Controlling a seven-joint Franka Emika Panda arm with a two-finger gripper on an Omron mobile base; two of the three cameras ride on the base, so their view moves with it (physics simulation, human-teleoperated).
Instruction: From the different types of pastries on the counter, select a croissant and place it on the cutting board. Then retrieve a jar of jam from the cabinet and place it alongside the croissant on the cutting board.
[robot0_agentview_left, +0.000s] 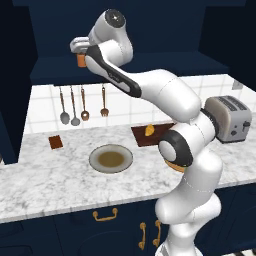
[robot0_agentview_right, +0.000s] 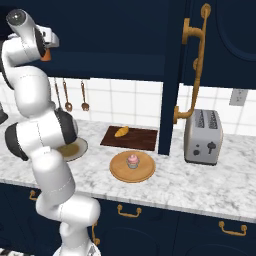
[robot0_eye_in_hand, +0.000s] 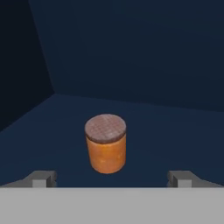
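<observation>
End effector (robot0_eye_in_hand: 112, 179) wide, empty; jar (robot0_eye_in_hand: 106, 143) upright on cabinet (robot0_eye_in_hand: 175, 135) shelf, just ahead, centred between fingertips (robot0_eye_in_hand: 41, 178), untouched.

Bare cabinet (robot0_eye_in_hand: 131, 57) shelf all around the jar of jam (robot0_eye_in_hand: 106, 148)

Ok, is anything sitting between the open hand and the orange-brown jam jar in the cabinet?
No. In the hand view only bare navy shelf floor separates the open hand from the orange-brown jam jar, which stands upright ahead of it.
</observation>
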